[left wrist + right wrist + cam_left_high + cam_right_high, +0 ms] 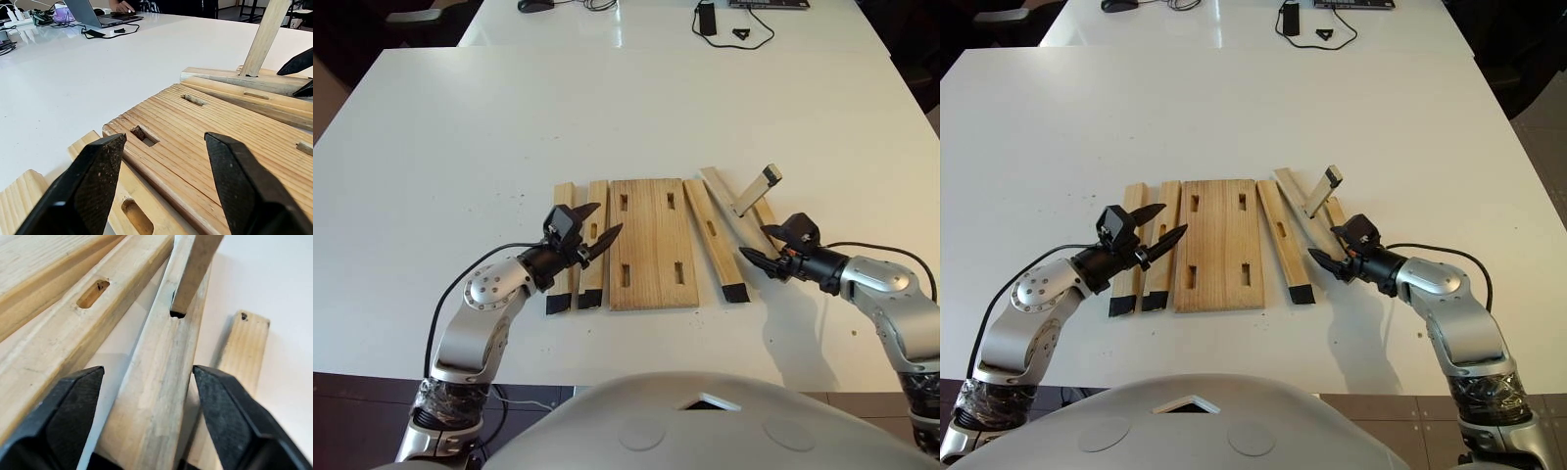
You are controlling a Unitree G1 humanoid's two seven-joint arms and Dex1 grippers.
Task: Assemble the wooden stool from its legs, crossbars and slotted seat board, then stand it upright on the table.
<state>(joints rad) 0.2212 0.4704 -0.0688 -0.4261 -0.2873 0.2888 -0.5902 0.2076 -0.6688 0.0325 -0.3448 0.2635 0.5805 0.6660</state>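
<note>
The slotted seat board [651,243] lies flat mid-table. Two legs with black tips [579,250] lie side by side against its left edge. On its right lies a slotted leg [713,238], then a second leg [156,382] with a short crossbar [757,191] standing tilted in its slot, and a further piece [244,347] beyond. My left gripper [610,215] hovers open over the left legs and the board's left edge [146,142]. My right gripper [147,369] is open, its fingers either side of the crossbar-bearing leg's near end.
The white table [460,127] has wide free room behind and to the left of the parts. A second table at the back carries a black device with a cable [707,18], a mouse [535,5] and a laptop [98,14].
</note>
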